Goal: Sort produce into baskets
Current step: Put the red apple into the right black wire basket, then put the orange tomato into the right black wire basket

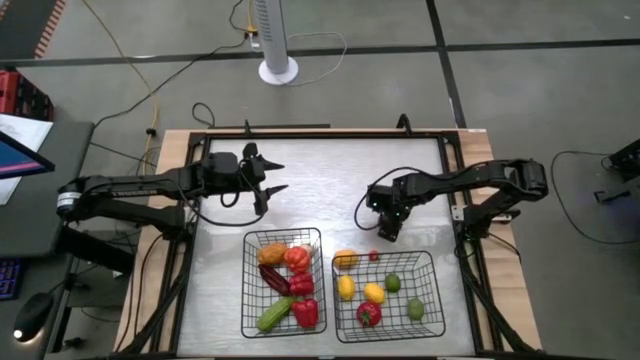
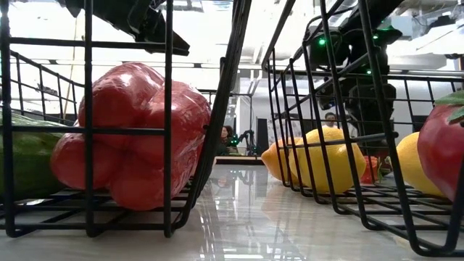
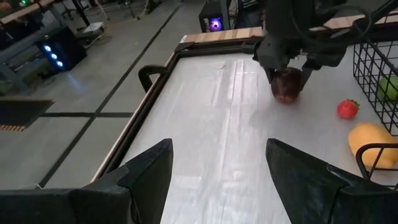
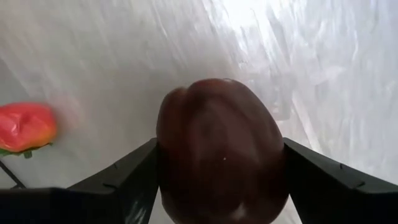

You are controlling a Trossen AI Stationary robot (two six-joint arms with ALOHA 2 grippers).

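My right fingers (image 4: 217, 180) are around the dark fruit (image 4: 221, 149) on the desk (image 4: 124, 56) — both sides touching; the right basket (image 1: 425, 262) lies just near. Left fingers (image 3: 217, 180) wait, half-wide.

Grey floor (image 1: 520, 100), white fan base (image 1: 278, 70)

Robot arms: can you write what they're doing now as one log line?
right gripper: closing on dark red fruit, on table | left gripper: open, waiting
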